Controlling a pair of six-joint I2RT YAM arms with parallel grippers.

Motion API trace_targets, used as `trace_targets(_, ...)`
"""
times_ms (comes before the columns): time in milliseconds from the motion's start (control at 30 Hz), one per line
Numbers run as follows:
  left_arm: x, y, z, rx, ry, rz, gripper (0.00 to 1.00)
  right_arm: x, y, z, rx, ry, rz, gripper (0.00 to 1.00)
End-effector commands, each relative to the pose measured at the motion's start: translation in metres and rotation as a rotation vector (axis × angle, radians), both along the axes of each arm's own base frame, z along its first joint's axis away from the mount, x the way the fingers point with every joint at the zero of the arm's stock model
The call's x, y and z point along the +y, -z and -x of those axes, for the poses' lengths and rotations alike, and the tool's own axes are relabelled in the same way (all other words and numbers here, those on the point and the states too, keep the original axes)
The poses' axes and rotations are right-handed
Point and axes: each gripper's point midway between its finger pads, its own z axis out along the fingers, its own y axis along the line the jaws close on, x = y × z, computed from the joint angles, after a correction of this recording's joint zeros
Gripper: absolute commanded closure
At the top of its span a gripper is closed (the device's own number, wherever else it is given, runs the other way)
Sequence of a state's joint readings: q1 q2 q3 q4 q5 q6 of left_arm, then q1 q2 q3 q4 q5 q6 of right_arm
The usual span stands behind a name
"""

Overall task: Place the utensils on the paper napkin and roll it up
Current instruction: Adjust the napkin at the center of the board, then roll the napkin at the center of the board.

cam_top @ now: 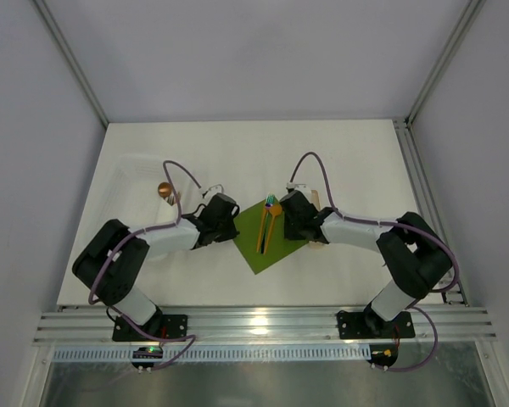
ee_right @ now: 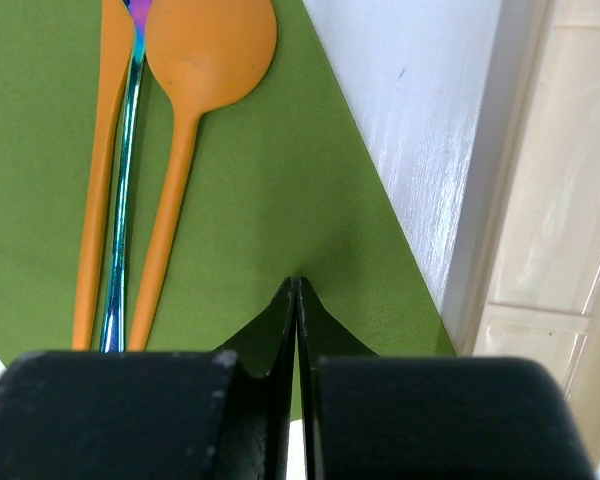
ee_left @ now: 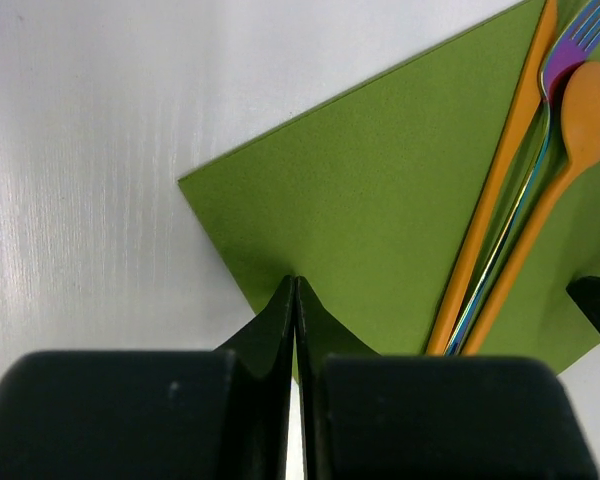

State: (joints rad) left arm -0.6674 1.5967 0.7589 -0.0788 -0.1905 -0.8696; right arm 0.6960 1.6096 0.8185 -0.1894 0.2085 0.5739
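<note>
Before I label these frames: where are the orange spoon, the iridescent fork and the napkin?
orange spoon [ee_right: 208,45]: right wrist view, on its bowl.
iridescent fork [ee_left: 572,45]: left wrist view, on its tines.
napkin [ee_left: 380,230]: left wrist view, on bare green paper left of the utensils.

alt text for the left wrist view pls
A green napkin lies diagonally on a white table, with an orange spoon, an orange handle and a shiny fork bundled along its right side. The closed left tool sits over the napkin's near edge.
</note>
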Motion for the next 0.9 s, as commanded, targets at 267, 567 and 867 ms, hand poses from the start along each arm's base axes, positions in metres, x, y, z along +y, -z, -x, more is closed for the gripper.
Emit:
trace_targets(267, 0.018, 0.006, 0.025, 0.046, -0.002, -0.031, 1.00, 0.011, -0.025, -0.007, -0.103, -0.177, -0.028, 0.95)
trace_targets(567, 0.010, -0.024, 0.024, -0.008, 0.030, 0.033, 1.00, 0.059, -0.075, 0.031, -0.225, -0.504, -0.155, 0.78)
trace_targets(867, -0.003, -0.038, 0.024, -0.014, 0.077, 0.082, 1.00, 0.100, -0.064, 0.083, -0.194, -0.718, -0.204, 0.66)
